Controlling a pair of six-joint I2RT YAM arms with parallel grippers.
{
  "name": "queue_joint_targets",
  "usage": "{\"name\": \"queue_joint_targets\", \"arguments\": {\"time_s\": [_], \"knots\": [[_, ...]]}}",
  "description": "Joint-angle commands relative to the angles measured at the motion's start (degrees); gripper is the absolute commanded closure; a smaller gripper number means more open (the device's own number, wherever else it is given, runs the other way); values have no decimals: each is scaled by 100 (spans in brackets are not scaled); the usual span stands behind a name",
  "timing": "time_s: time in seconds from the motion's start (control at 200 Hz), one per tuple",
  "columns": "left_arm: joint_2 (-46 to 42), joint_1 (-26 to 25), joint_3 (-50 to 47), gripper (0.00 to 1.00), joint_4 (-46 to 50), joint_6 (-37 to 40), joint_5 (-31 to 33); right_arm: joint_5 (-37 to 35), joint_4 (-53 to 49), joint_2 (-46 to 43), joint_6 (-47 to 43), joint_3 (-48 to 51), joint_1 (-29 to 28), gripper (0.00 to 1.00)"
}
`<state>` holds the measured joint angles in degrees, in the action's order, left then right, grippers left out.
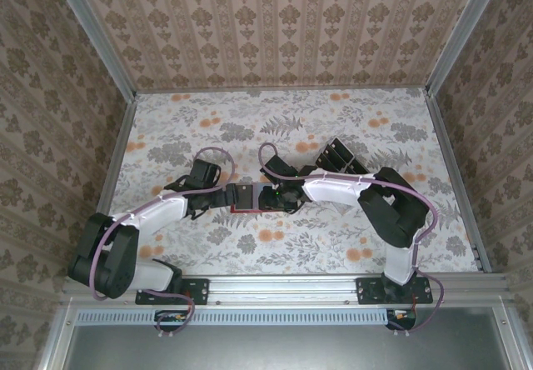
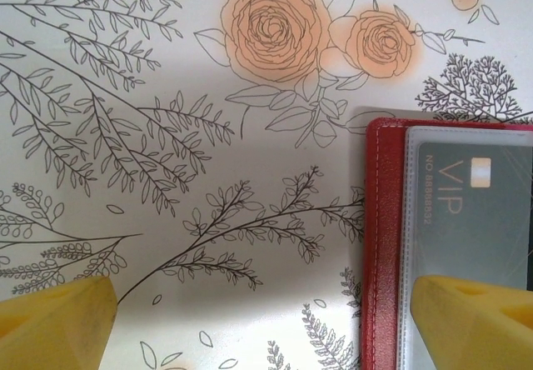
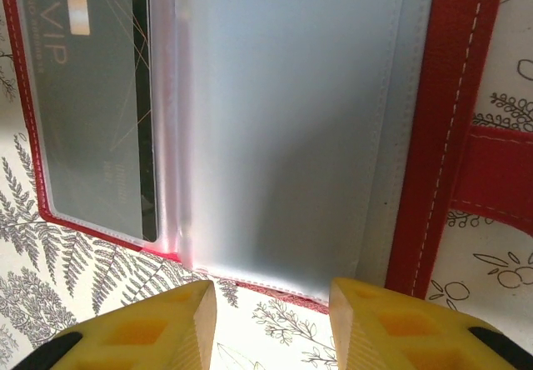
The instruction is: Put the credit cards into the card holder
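Observation:
The red card holder (image 1: 246, 196) lies open on the flowered cloth between my two grippers. One dark credit card (image 3: 87, 103) marked VIP sits inside its left clear sleeve; the wide middle sleeve (image 3: 283, 120) looks bare. In the left wrist view that same card (image 2: 470, 212) shows behind the plastic, beside the holder's red edge (image 2: 381, 245). My left gripper (image 2: 262, 328) is wide open, its right fingertip (image 2: 475, 320) hanging over the sleeve. Just short of the holder's near edge, my right gripper (image 3: 271, 320) stands open with only cloth between its fingers.
A tray of dark cards (image 1: 337, 157) stands behind the right arm's wrist. The holder's red closing strap (image 3: 495, 178) sticks out to the right. Patterned walls enclose the table (image 1: 275, 249) on three sides.

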<state>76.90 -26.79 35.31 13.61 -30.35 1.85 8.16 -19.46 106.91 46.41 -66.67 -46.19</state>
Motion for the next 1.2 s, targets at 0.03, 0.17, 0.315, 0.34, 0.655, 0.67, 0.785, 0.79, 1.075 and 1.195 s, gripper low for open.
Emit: {"name": "queue_joint_targets", "arguments": {"time_s": [0.03,0.17,0.315,0.34,0.655,0.67,0.785,0.79,1.075,1.195], "knots": [[53,34,-59,0,-51,86,-71,58,-8,133,-87,-138,33,58],[70,33,-59,0,-54,73,-109,247,151,287,-122,-227,32,57],[53,34,-61,0,-34,48,-106,440,317,320,-212,-299,44,57],[53,35,-59,0,-33,47,-106,448,319,311,-233,-310,45,57],[82,38,-25,0,-5,25,-97,596,543,375,-169,-355,165,57],[87,35,-24,0,0,29,-100,606,547,382,-170,-363,178,57],[88,34,-25,0,10,20,-91,591,577,385,-181,-370,196,57],[88,33,-24,0,10,20,-89,591,581,384,-183,-371,197,57],[39,31,-44,0,3,28,-123,520,294,275,-563,-608,490,57],[22,-65,-43,0,3,-27,-106,520,70,379,-783,-881,600,57]]}}
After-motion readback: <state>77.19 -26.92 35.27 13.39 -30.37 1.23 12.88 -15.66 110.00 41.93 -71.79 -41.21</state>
